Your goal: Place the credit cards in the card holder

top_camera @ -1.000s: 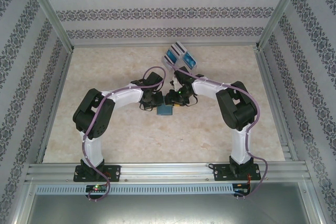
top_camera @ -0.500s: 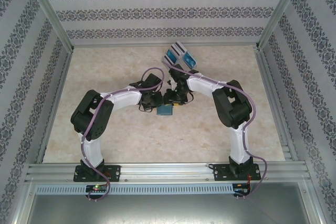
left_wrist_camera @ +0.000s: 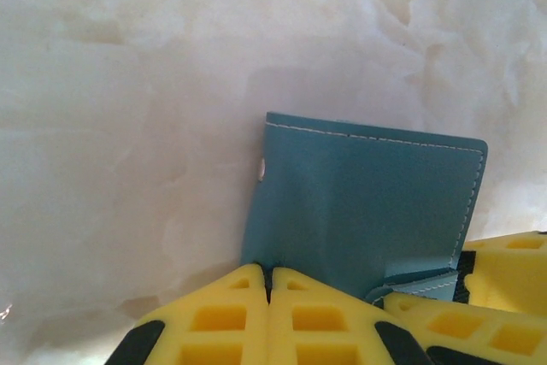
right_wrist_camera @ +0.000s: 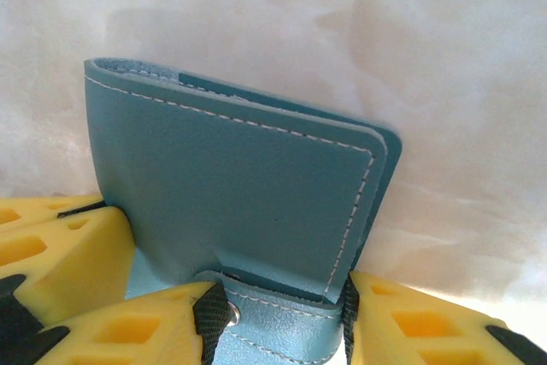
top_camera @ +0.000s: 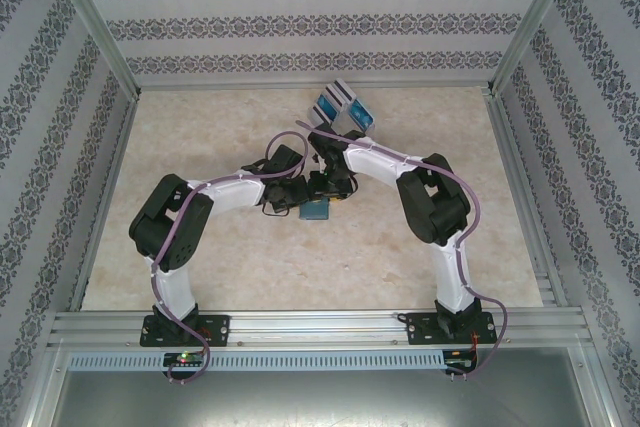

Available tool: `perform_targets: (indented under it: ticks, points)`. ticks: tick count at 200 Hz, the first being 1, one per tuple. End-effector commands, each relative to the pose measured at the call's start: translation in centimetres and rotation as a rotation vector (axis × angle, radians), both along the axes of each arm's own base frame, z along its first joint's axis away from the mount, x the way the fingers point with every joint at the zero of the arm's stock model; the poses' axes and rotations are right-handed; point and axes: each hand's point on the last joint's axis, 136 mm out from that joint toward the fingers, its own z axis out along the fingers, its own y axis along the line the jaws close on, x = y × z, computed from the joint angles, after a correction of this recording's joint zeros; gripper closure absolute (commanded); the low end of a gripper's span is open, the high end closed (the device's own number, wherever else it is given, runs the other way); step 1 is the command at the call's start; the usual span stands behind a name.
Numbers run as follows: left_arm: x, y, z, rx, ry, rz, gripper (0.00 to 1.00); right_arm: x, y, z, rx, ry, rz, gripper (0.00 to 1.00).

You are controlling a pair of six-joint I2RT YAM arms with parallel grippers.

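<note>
The teal card holder [top_camera: 316, 210] lies on the table between both grippers. In the right wrist view its stitched flap [right_wrist_camera: 231, 185] is raised a little, and my right gripper [right_wrist_camera: 280, 284] is part open around the snap strap [right_wrist_camera: 291, 331] at its near edge. My left gripper [left_wrist_camera: 269, 269] is shut, its tips touching the near left corner of the card holder [left_wrist_camera: 367, 211]; whether it pinches anything I cannot tell. From above, the left gripper [top_camera: 298, 197] and the right gripper [top_camera: 330, 190] meet over the holder. The credit cards [top_camera: 340, 105] lie in a fanned group at the back.
The marble-patterned table [top_camera: 200, 247] is bounded by aluminium rails [top_camera: 110, 177] and patterned walls on three sides. Both arm bases stand at the near edge. The right gripper's yellow fingers [left_wrist_camera: 504, 262] crowd the holder's right corner in the left wrist view.
The right arm's elbow has swung left and forward while its gripper stayed at the holder. The left arm's elbow shifted slightly left. The holder has barely moved.
</note>
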Motion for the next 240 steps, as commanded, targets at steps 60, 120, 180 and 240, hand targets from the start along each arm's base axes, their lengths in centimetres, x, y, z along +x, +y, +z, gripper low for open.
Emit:
perform_targets:
  ticks: [60, 120, 180, 240]
  points:
    - [-1.7, -5.7, 1.1, -0.149, 0.026, -0.213, 1.00, -2.4, 1.9, 3.1, 0.262, 0.000, 0.089, 0.53]
    - [-0.1, -4.6, 4.6, -0.058, -0.048, -0.223, 0.98, -0.5, -0.6, 6.5, 0.359, -0.077, 0.065, 0.52]
    - [0.1, -4.2, 4.4, -0.040, -0.045, -0.218, 0.97, -0.6, -1.4, 3.7, 0.362, -0.024, 0.031, 0.50]
    - [-0.6, -4.5, 1.4, -0.069, 0.019, -0.210, 0.98, -1.1, -1.4, -1.4, 0.414, 0.079, -0.020, 0.50]
